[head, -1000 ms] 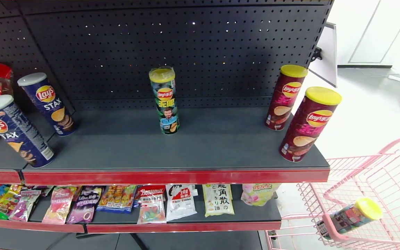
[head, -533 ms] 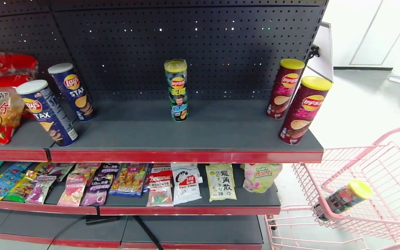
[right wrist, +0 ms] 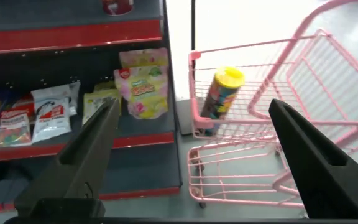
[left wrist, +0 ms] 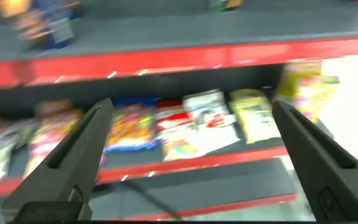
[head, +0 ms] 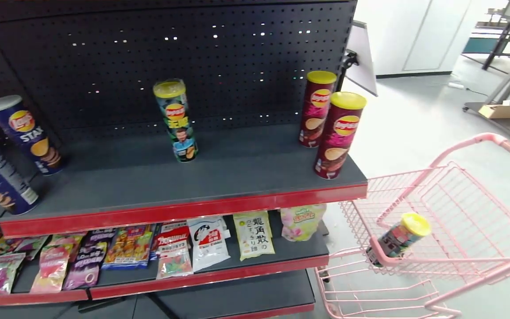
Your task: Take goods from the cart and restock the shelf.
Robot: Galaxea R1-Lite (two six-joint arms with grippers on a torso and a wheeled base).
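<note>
Your head camera has swung right: the shelf (head: 184, 210) now sits further left in the frame, and the pink cart (head: 463, 261) with its can (head: 399, 239) takes up more of the lower right.

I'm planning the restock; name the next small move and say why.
Probably move the right claw toward the can lying in the pink cart: it and the left claw are open and empty, and the upper shelf has bare space.

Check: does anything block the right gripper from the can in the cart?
Only the cart's near wire wall and rim: the can leans just behind them. From above, the basket's open top looks clear.
</note>
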